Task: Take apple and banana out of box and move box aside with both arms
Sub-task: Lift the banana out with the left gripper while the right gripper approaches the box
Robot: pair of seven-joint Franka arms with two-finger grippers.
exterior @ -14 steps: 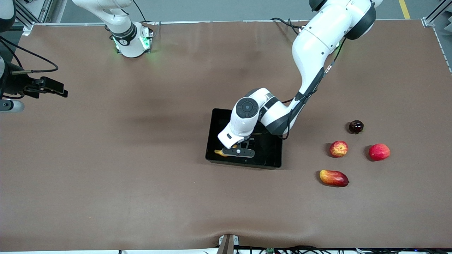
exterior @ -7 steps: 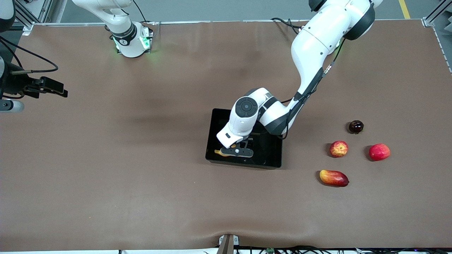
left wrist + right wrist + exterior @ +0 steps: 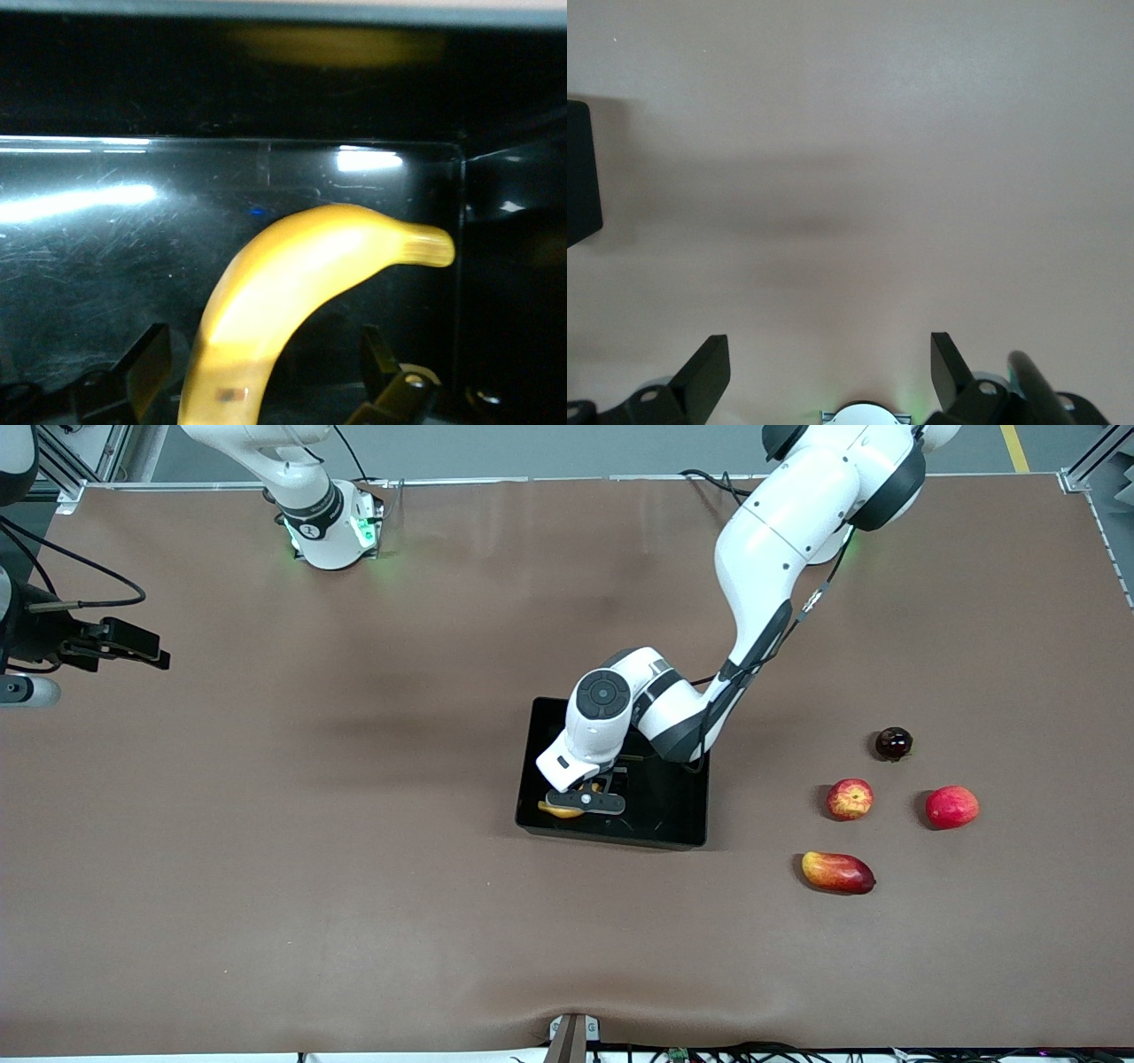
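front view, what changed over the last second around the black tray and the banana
The left gripper, over the black tray, shifted a little toward the right arm's end and away from the front camera. Its fingers stand apart on either side of the banana, which lies in the tray at the same spot. The apple and the other fruits did not move. The right gripper waits, open over bare table.

Brown mat-covered table (image 3: pixel 354 886), grey floor (image 3: pixel 549 450) past edge, even light.
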